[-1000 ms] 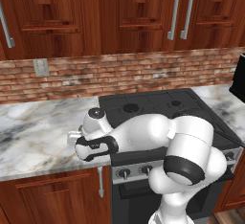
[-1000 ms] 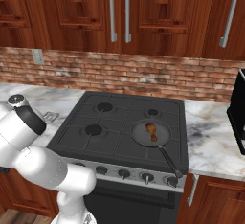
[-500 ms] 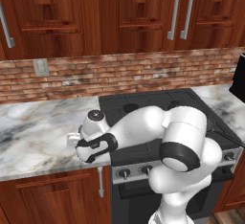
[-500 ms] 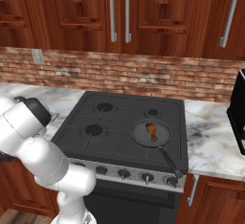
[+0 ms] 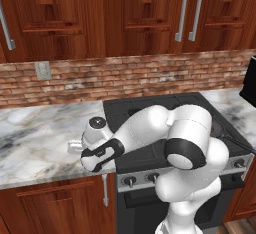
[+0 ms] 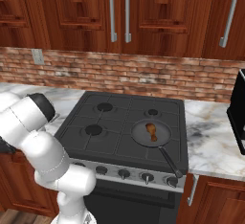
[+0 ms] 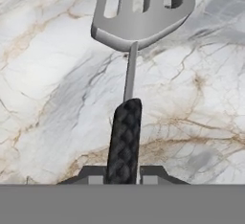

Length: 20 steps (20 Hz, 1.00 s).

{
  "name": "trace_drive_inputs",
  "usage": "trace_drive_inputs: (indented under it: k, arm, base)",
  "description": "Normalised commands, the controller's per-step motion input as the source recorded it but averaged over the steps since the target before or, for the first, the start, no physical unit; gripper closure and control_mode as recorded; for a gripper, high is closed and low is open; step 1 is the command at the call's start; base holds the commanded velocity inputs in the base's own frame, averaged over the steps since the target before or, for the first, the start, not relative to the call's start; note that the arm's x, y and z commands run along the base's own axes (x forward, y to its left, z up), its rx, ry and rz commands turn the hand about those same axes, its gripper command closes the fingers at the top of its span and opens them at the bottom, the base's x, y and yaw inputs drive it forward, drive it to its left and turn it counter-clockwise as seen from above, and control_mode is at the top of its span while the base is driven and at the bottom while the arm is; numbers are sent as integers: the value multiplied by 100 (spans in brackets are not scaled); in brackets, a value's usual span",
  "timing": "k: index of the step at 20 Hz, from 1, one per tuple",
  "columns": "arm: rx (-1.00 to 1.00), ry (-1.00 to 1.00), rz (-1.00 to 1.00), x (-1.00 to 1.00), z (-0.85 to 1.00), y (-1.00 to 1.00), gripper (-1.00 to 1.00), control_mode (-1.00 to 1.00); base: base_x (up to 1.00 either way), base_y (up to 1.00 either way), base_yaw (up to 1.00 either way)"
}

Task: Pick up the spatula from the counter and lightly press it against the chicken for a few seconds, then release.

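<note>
At far left of the left base view, marble counter (image 5: 30, 138). Next along, low over its front edge, the white arm (image 5: 150, 128): rising from the lower right, folded at the elbow, stretched leftward with the wrist low, almost at the stone. In the hand view, looking down on the spatula (image 7: 125, 137): flat on the marble, black textured handle toward the camera, slotted grey blade (image 7: 143, 12) away. There too, the gripper (image 7: 123, 176) astride the handle's near end, one fingertip (image 7: 96, 176) close on either side; cannot tell whether pinching it or merely flanking it. Further right, in the right base view, black stove (image 6: 124, 115), then a pan (image 6: 139, 134) on the front right burner with the chicken (image 6: 152, 131) inside, well apart from the spatula.
</note>
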Motion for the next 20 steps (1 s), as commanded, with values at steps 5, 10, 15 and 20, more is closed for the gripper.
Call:
trace_drive_inputs:
  k: [5,10,15,20]
  arm:
    - [0,0,-3,-10,27,-21,100,-100]
    - [0,0,-2,-10,36,-32,100,-100]
    - [1,0,-1,-11,33,-33,100,-100]
    - [2,0,0,-23,21,-30,100,-100]
  base:
    - [0,0,0]
    - [0,0,0]
    - [0,0,0]
    - [0,0,0]
